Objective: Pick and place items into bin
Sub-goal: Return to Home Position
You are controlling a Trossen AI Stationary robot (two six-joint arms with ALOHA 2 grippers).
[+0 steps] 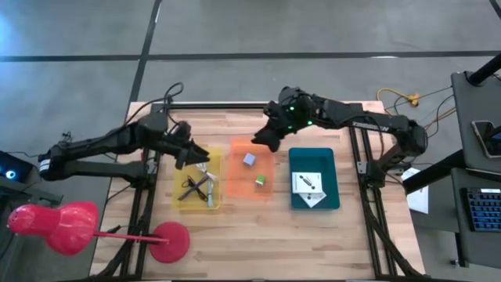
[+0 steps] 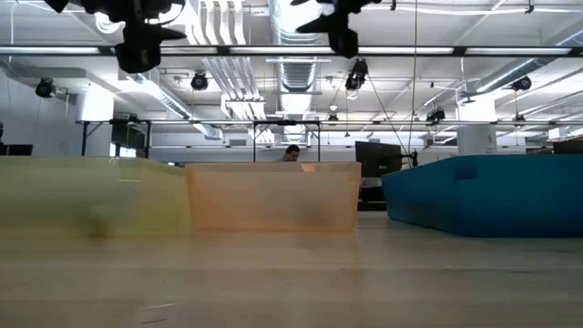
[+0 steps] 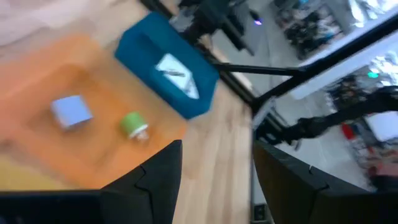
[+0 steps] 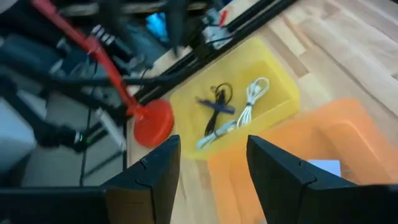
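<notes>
Three bins stand in a row: a yellow bin (image 1: 197, 184) with a black coiled cable (image 4: 222, 93), a purple tool (image 4: 215, 106) and a white cable (image 4: 252, 99); an orange bin (image 1: 250, 169) with a lavender cube (image 1: 249, 159) and a green cube (image 1: 260, 181); a teal bin (image 1: 314, 178) with white printed cards (image 1: 308, 185). My left gripper (image 1: 185, 153) is open and empty above the yellow bin's far end. My right gripper (image 1: 264, 138) is open and empty above the orange bin's far edge. The cubes also show in the left wrist view: lavender cube (image 3: 71, 111), green cube (image 3: 132, 124).
A red stand with a round base (image 1: 170, 241) and a pink balloon-like shape (image 1: 53, 226) sit at the table's near left corner. Black frame rails (image 1: 141, 204) run along the table's left and right sides. Bare wood lies near the front edge.
</notes>
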